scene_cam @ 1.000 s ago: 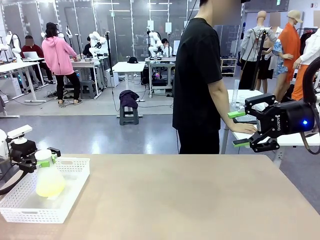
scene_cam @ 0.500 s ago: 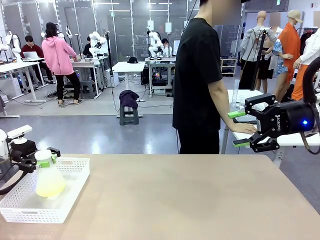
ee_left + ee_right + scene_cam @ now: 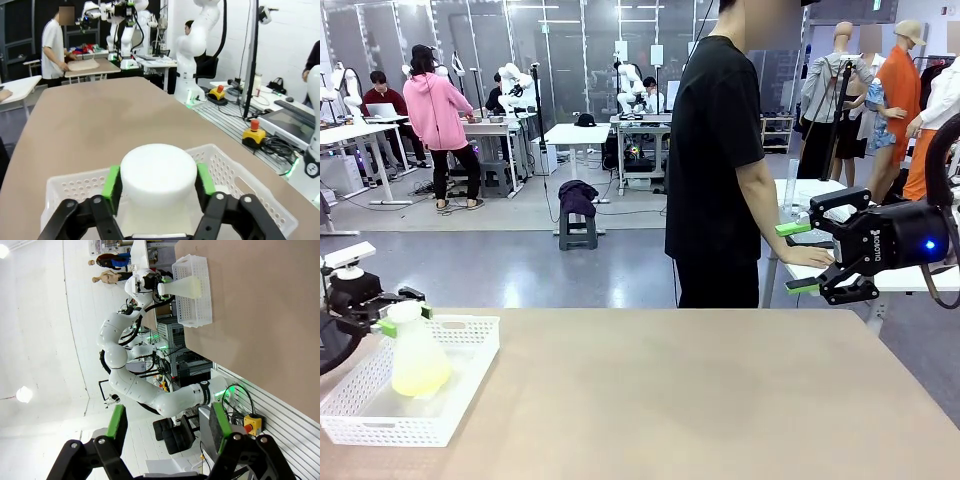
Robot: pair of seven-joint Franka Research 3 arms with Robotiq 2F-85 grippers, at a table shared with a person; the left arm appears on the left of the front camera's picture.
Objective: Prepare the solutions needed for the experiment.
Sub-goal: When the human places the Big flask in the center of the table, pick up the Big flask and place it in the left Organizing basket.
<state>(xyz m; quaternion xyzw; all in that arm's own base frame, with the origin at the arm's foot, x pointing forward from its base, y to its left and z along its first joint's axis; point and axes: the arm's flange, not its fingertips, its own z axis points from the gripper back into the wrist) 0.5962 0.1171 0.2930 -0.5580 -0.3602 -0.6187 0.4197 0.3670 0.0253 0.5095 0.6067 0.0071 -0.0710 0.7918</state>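
Both arms are glossy white, built of rounded jointed segments. The black two-finger left gripper has angular linkage bars with round pivot pins and bright green rectangular pads. The matching black right gripper shows white lettering on its body, a small blue light and a black cable behind. The person wears a black short-sleeved T-shirt.
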